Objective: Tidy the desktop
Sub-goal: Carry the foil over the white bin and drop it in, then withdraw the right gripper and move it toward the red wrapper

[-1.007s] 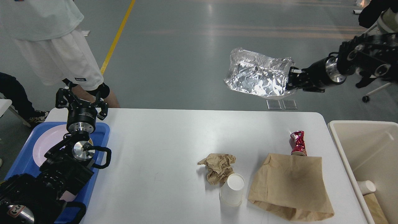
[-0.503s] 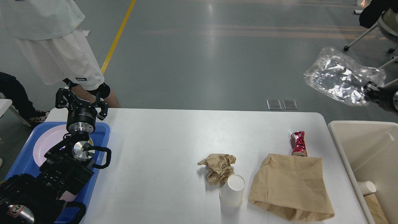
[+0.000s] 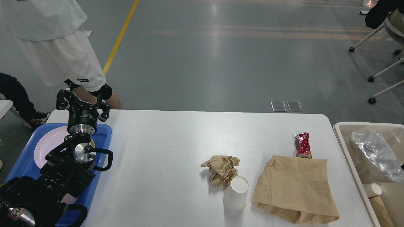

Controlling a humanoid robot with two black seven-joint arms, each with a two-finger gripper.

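Our left end effector (image 3: 82, 101) hangs over the far end of the blue tray (image 3: 104, 132) at the left edge of the desk (image 3: 164, 151), its fingers spread apart and holding nothing. A pink plate (image 3: 47, 143) lies in that tray, partly hidden by our arm. Our right end effector is out of the head view.

The desk fills the lower middle of the view, white with rounded corners. On its right half sit a crumpled brown paper ball (image 3: 221, 169), a white paper cup (image 3: 236, 192) just in front of the ball and touching it, and a flat brown paper bag (image 3: 295, 186). A crushed red can (image 3: 303, 145) stands at the bag's far edge.

Beside the desk on the right is a cream bin (image 3: 344, 138). Over it our right end effector is just letting go of a silver foil bag (image 3: 377, 154), and inside it lie a second white cup (image 3: 372, 190) and a piece of brown paper (image 3: 380, 209).

A person in white shorts (image 3: 60, 60) stands beyond the desk's far left corner.
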